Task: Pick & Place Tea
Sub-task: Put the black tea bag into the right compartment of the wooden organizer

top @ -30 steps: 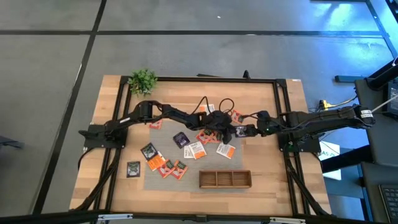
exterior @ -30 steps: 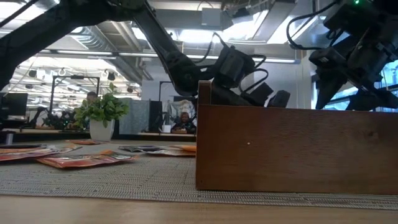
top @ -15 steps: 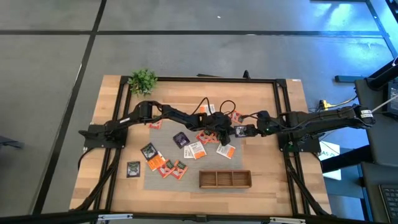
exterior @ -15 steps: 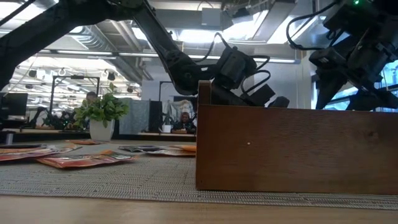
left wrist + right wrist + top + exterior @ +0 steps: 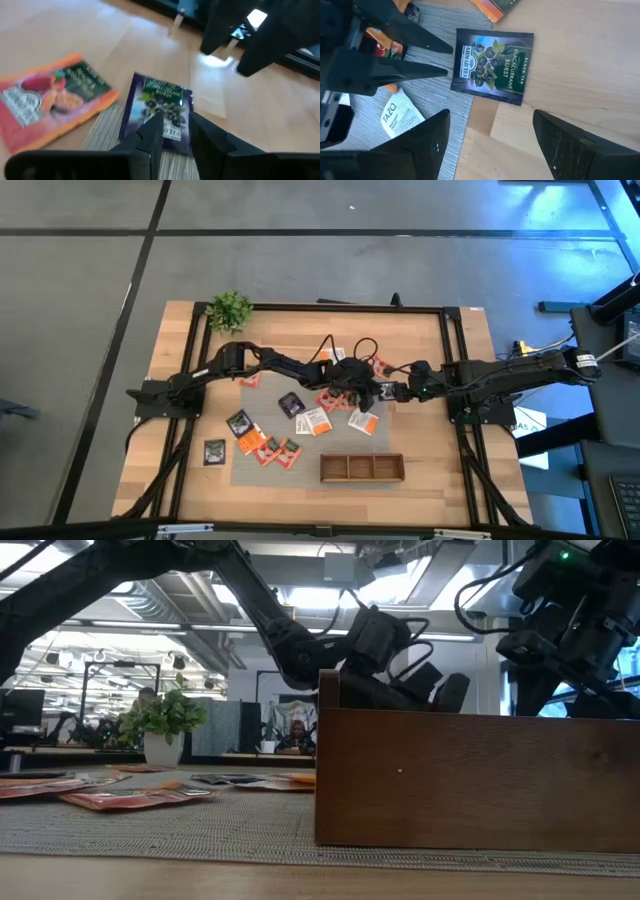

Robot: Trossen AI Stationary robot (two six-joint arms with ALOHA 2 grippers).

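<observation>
A dark purple tea bag (image 5: 492, 66) lies flat, half on the right edge of the grey mat (image 5: 442, 107) and half on the bare wooden table (image 5: 580, 60), near the table's middle. The left gripper (image 5: 174, 131) hangs just over its near edge, jaws narrowly parted with the bag showing in the gap; I cannot tell whether they touch it. The right gripper (image 5: 490, 135) hovers beside it, jaws spread wide and empty. A red tea bag (image 5: 50, 100) lies just next to the purple one, and a white tea bag (image 5: 400, 120) rests on the mat. Other tea bags (image 5: 265, 445) scatter toward the mat's left front corner. The wooden tray (image 5: 362, 468) sits along the mat's front edge. A small plant (image 5: 229, 309) stands at the table's back left corner.
</observation>
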